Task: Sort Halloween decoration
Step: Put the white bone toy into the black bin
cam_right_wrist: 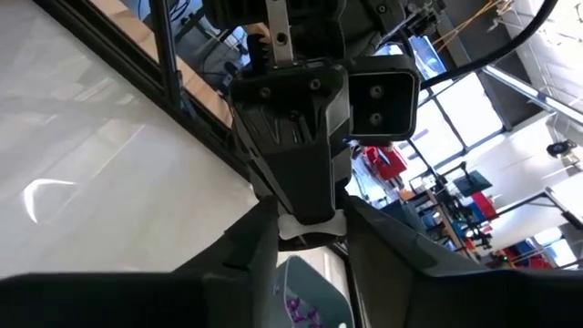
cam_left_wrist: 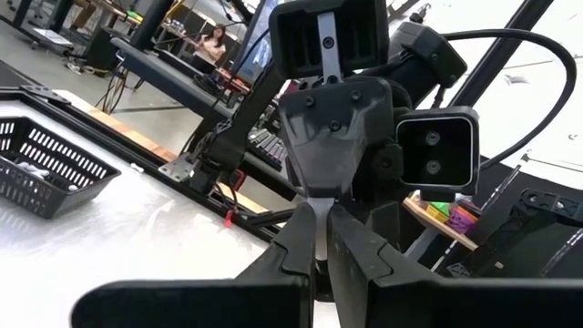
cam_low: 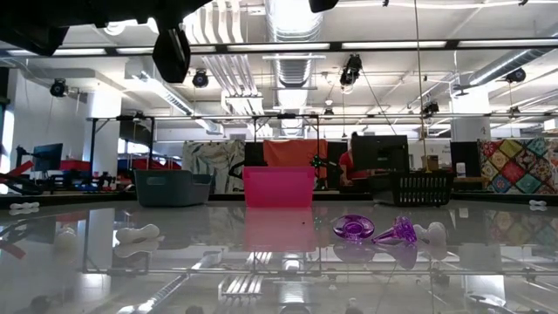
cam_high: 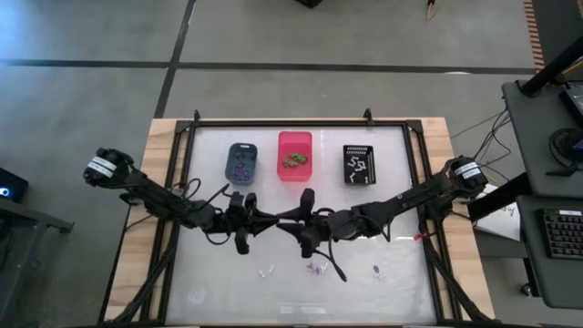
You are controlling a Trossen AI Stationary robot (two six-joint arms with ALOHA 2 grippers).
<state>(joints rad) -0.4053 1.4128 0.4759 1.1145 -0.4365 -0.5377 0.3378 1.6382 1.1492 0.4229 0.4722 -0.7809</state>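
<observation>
The white trinket point(cam_right_wrist: 310, 228) is hanging in the air over the middle of the table, pinched at the tip of my left gripper point(cam_high: 266, 219). My right gripper point(cam_high: 284, 220) is facing it, with its fingers point(cam_right_wrist: 260, 251) spread on each side of the trinket. I am judging this as a handover. The right should be pinching firmly before the left lets go. The black basket point(cam_high: 359, 148), which is holding white pieces, seems the right place.
</observation>
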